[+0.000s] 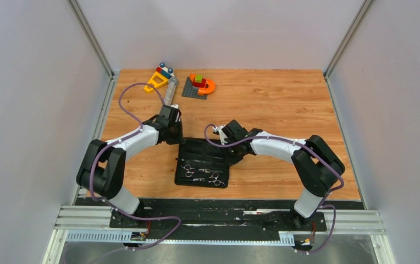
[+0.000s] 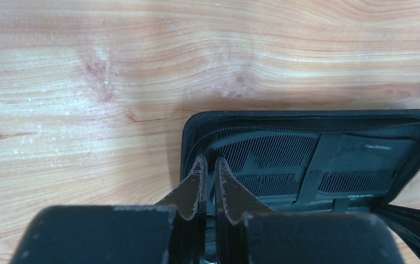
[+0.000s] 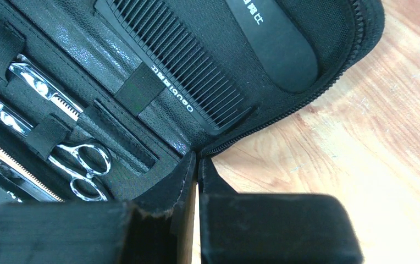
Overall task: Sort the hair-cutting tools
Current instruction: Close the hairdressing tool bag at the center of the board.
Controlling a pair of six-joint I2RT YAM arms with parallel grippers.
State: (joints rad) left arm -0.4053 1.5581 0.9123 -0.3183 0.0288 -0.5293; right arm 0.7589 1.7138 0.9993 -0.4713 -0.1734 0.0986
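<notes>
A black zip case (image 1: 197, 151) lies open on the wooden table. Silver scissors (image 1: 187, 168) and a second pair (image 1: 214, 179) are strapped in its near half; one pair shows in the right wrist view (image 3: 81, 165). A long black comb (image 3: 180, 71) and a shorter black comb-like tool (image 3: 274, 44) sit in the far half. The combs also show in the left wrist view (image 2: 276, 151). My left gripper (image 1: 177, 140) (image 2: 210, 165) is closed to a narrow gap at the case's far-left edge (image 2: 188, 143). My right gripper (image 1: 231, 158) (image 3: 198, 159) is closed with its tips at the case's zip rim (image 3: 263, 124).
Colourful toy blocks on a grey plate (image 1: 199, 85), a yellow toy (image 1: 158, 80) and a grey cylinder (image 1: 170, 91) stand at the back left. Grey walls close in the table on the left, right and back.
</notes>
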